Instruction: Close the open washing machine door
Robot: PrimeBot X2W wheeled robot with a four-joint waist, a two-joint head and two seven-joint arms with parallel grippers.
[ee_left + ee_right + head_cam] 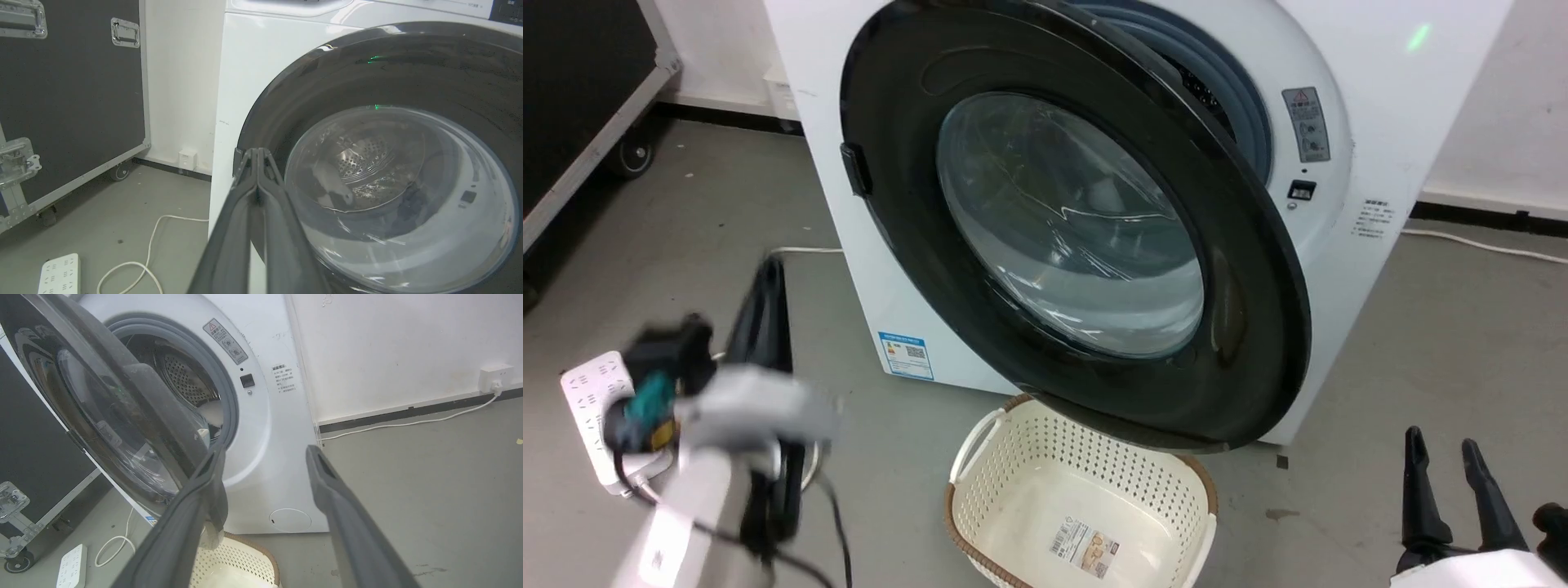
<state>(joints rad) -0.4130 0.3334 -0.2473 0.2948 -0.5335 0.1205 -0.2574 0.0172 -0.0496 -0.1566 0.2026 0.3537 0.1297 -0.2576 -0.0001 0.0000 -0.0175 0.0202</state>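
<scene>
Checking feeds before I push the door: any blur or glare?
Head view: the left end effector is smeared with blur, and pale streaks glare on the washing machine door. Left wrist view: that end effector looks soft up close; a green glint sits on the door rim. Right wrist view: the right end effector is soft.

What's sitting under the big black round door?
A cream perforated plastic laundry basket stands on the grey floor below the glossy black door, empty but for a label. The door's rim hides its far edge.
</scene>
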